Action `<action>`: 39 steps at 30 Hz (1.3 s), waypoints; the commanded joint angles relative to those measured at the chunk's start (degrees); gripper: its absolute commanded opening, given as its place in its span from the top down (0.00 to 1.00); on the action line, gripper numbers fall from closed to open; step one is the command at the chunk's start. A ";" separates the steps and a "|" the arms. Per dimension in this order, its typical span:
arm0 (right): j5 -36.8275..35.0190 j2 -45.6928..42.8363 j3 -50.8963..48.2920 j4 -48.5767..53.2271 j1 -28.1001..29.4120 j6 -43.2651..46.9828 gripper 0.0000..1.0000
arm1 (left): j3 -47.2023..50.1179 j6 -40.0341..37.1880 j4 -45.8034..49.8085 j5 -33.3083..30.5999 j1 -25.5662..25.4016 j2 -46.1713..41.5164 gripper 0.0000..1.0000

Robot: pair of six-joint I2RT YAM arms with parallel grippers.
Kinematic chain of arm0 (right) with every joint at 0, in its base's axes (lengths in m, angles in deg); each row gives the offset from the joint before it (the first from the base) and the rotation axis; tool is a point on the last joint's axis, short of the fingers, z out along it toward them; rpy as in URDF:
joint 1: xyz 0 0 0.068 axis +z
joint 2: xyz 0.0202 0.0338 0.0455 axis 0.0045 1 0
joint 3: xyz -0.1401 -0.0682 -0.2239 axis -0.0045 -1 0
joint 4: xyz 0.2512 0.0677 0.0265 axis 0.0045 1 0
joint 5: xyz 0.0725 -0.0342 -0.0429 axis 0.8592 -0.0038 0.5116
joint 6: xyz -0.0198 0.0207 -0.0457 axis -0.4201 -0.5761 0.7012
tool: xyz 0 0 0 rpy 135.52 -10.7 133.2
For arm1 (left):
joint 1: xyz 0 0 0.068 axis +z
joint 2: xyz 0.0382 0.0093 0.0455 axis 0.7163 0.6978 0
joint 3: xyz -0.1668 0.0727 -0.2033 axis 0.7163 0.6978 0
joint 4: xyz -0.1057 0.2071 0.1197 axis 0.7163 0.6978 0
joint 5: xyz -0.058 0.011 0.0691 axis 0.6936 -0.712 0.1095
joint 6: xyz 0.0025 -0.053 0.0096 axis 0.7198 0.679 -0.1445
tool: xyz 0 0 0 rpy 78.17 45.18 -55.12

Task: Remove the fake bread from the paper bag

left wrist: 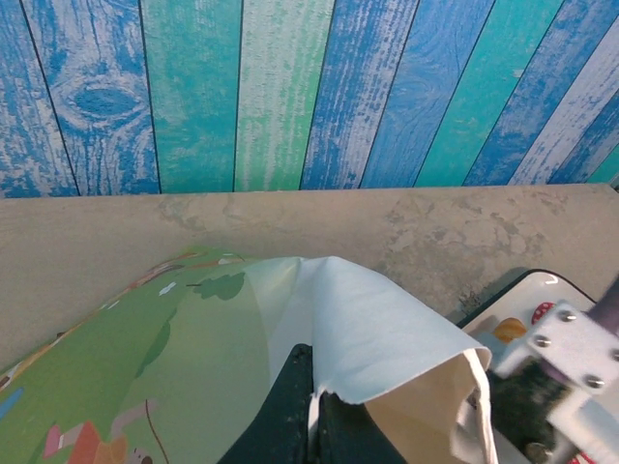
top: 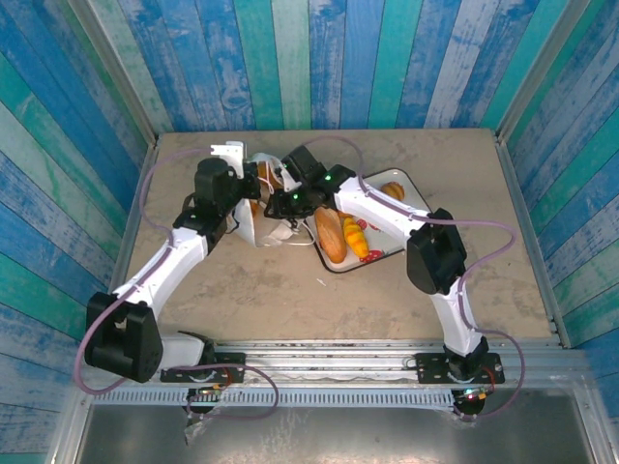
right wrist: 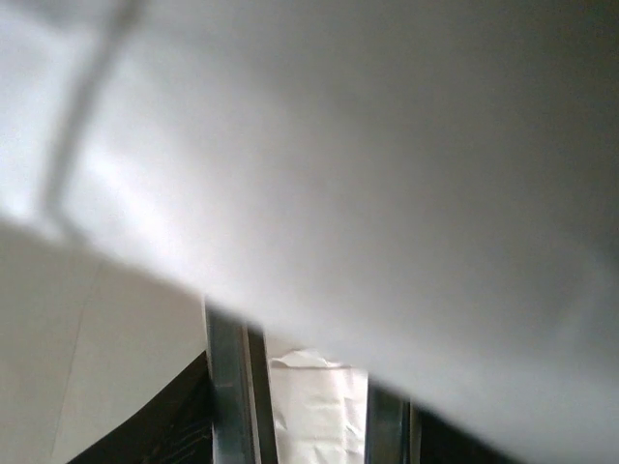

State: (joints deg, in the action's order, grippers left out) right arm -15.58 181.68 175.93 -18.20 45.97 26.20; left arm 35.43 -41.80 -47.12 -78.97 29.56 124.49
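Emptying partway: fake bread [top: 332, 236] on strawberry-print tray [top: 372, 255]. Left gripper [left wrist: 312, 391] fingers pinch paper bag [left wrist: 377, 329] rim. Right gripper [right wrist: 309, 406] inside bag, fingers part-open, nothing visibly held. Any bread left inside: hidden.

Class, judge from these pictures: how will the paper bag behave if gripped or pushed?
Probably floppy: the paper bag buckles where the left gripper pinches its rim. Likely light, as one pinched edge holds it open. A push would probably crumple its thin wall.
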 commanded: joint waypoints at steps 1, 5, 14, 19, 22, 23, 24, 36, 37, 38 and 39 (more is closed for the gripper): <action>1.07 2.78 2.97 -1.35 0.43 -0.86 0.54 | -2.14 0.47 -3.22 3.07 -0.01 1.62 0.94; 2.17 4.52 5.24 -1.72 0.56 -0.91 0.54 | -2.10 0.46 -3.16 4.04 0.06 1.70 0.94; 5.10 9.05 9.39 -3.73 0.68 -1.45 0.52 | -1.91 0.29 -3.20 7.24 0.01 1.86 0.94; 6.99 11.20 11.37 -4.86 0.78 -1.93 0.51 | -2.11 0.28 -3.12 9.57 0.01 2.32 0.95; 7.09 11.25 11.47 -5.82 0.78 -1.50 0.58 | -2.18 0.46 -2.81 9.34 0.01 2.53 0.94; 6.84 11.07 11.36 -5.83 0.78 -1.21 0.62 | -2.18 0.62 -2.67 8.92 -0.03 2.64 0.95; 6.53 10.82 11.30 -5.83 0.77 -0.87 0.65 | -2.26 0.63 -2.44 8.38 0.01 2.65 0.95; 0.80 1.69 2.85 -5.31 1.28 2.10 0.97 | -1.84 1.09 -0.78 -2.35 0.01 2.06 0.96; 0.09 0.40 1.65 -5.12 1.34 2.47 0.99 | -1.67 0.99 -0.79 -3.19 0.01 2.07 0.96; -0.73 -0.70 0.48 -4.95 1.49 2.76 0.99 | -1.57 0.93 -0.76 -3.74 0.01 2.08 0.96; -1.49 -1.97 -0.79 -4.84 1.52 2.97 0.99 | -1.48 0.74 -0.73 -4.14 0.01 2.06 0.96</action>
State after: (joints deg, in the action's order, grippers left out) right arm -14.21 185.29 176.80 -22.02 46.91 27.36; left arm 35.14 -41.17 -46.95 -80.45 29.74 125.96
